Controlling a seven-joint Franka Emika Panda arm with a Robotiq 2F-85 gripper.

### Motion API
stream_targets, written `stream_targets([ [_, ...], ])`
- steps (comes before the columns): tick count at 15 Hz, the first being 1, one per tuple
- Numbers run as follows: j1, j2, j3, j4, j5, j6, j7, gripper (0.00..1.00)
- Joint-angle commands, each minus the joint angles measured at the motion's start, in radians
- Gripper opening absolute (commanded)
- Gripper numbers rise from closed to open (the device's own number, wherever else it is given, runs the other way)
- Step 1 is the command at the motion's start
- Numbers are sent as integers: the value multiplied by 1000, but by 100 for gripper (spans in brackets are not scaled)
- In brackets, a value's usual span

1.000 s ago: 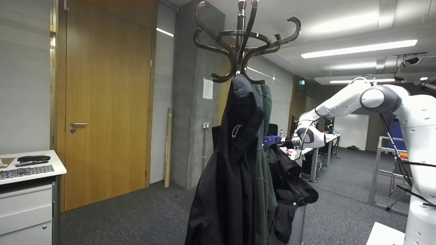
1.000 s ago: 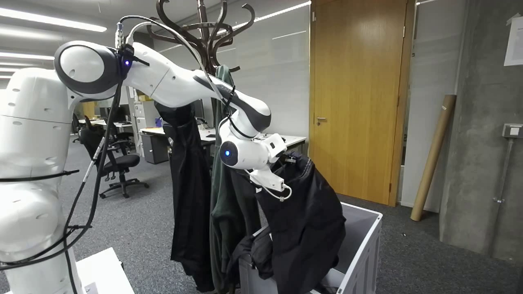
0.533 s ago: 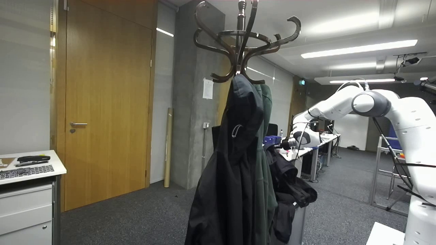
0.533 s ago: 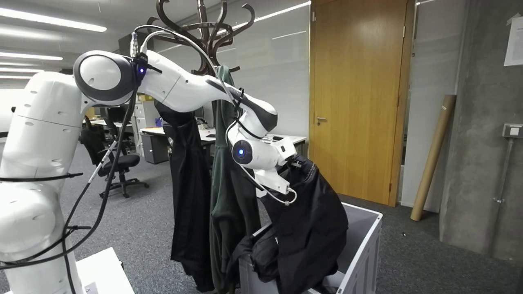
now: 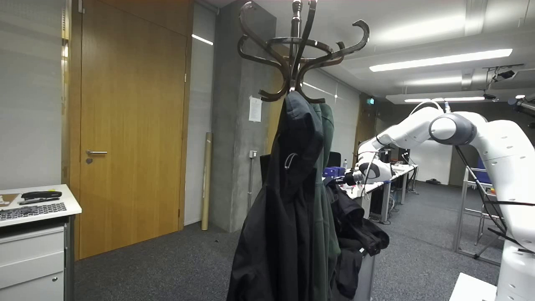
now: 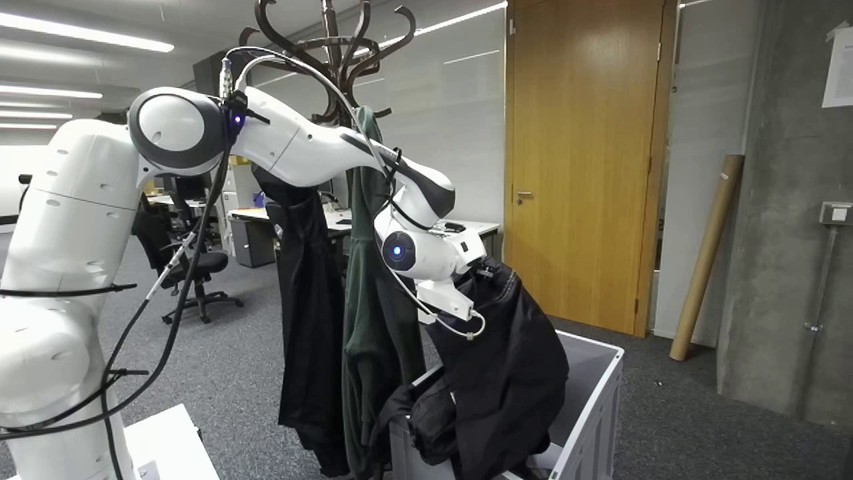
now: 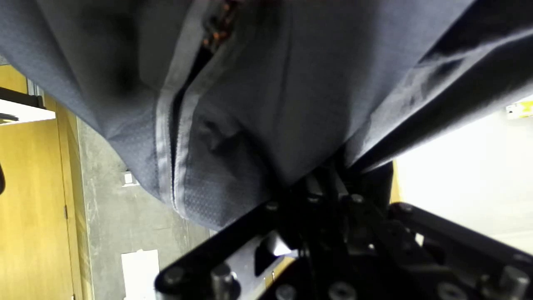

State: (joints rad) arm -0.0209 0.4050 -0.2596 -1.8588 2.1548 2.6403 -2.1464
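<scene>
My gripper (image 7: 327, 183) is shut on the upper edge of a black jacket (image 7: 250, 104), whose zip and folds fill much of the wrist view; the pinched cloth itself is dark and hard to make out. In an exterior view the jacket (image 6: 513, 360) droops from the gripper (image 6: 490, 267) over a grey crate (image 6: 603, 413), its lower part reaching inside and one bunched portion lying across the near rim. Elsewhere the gripper (image 5: 346, 179) and jacket (image 5: 355, 221) appear partly behind hanging coats.
A dark wooden coat rack (image 5: 294, 50) carries a black coat (image 5: 276, 234) and a green garment (image 5: 326, 234), close beside my forearm (image 6: 320, 150). Desks (image 6: 473, 227) and an office chair (image 6: 193, 267) stand behind. A cardboard tube (image 6: 706, 260) leans near the wooden door (image 6: 580, 167).
The arm has reached forward and slightly down, moving rightward in one exterior view and leftward in the other. The held jacket has shifted a little with it; the grip stays shut.
</scene>
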Motion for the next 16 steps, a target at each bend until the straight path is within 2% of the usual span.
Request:
stream_targets([
  [1,0,0,0,0,0,0,0,7],
  [7,-3,0,1,0,0,0,0,7],
  [8,-7,7,-4,17,14,3,-6,2],
  [16,-8,114,-15,189,-16,-23,-17,2],
])
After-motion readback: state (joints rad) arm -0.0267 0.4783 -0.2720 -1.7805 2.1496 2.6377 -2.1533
